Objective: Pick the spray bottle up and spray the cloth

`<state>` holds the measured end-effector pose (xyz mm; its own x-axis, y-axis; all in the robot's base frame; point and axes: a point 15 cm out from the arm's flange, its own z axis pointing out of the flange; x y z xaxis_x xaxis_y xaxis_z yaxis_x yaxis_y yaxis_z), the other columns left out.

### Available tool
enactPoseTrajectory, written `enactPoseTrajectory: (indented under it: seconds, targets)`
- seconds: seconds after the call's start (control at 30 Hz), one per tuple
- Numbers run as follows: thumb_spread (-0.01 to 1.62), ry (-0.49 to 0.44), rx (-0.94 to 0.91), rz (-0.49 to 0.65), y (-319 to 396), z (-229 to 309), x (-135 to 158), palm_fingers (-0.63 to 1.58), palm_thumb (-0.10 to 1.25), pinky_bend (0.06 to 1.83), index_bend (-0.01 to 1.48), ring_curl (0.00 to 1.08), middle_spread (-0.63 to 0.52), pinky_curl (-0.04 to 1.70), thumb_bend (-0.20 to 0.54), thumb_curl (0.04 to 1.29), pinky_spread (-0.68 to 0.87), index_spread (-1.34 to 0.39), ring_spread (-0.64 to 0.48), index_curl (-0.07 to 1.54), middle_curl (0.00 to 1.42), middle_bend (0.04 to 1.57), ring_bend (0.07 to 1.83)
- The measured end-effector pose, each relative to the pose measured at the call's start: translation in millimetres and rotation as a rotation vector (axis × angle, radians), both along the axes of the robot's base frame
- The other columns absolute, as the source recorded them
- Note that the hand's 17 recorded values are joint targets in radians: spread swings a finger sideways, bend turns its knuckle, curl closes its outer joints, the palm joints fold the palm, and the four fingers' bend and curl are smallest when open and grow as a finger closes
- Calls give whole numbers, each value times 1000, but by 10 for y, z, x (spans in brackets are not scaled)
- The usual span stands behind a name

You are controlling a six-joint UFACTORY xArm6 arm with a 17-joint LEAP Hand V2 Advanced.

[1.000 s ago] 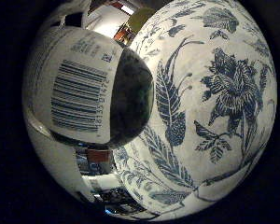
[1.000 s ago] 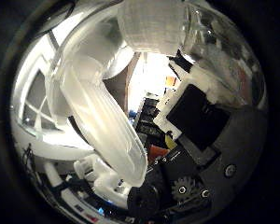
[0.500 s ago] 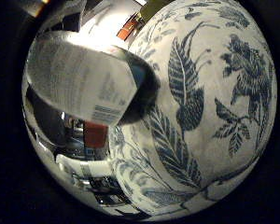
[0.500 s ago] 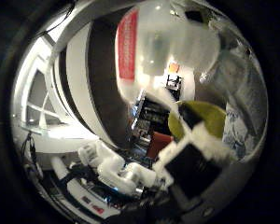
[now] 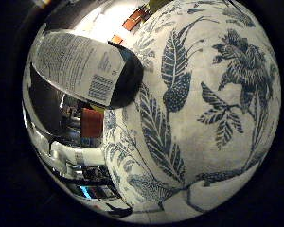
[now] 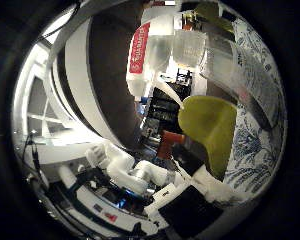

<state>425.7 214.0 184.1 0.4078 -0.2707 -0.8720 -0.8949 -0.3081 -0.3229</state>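
The spray bottle (image 6: 155, 55) is translucent with a red label and a clear spray head. It stands on the blue-flowered tablecloth (image 5: 217, 118). Its back label with a barcode (image 5: 80, 66) shows in the little finger side view, with a dark base where it meets the cloth-covered table. A yellow-green chair stands beyond the table. My right hand (image 6: 135, 172) shows white and black finger parts stretched out, apart from the bottle and holding nothing.
The flowered tablecloth fills most of the little finger side view, so the palm is close above the table. Beyond the table stand shelves, an orange-red box (image 5: 91, 122) and white frame parts (image 6: 75, 75).
The bottle filled the palm views a second ago and now looks smaller and further off. The yellow-green chair has come into the thumb side view, and the fingers no longer sit against the bottle.
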Motion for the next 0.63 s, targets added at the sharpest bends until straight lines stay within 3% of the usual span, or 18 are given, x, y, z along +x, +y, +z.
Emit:
enactPoseTrajectory:
  seconds: [0.63]
  targets:
    - [937, -71, -150, 16, -332, 541, -56, 0, 724, 481, 143, 257, 217, 352, -27, 357, 407, -292, 236, 222, 327, 263, 410]
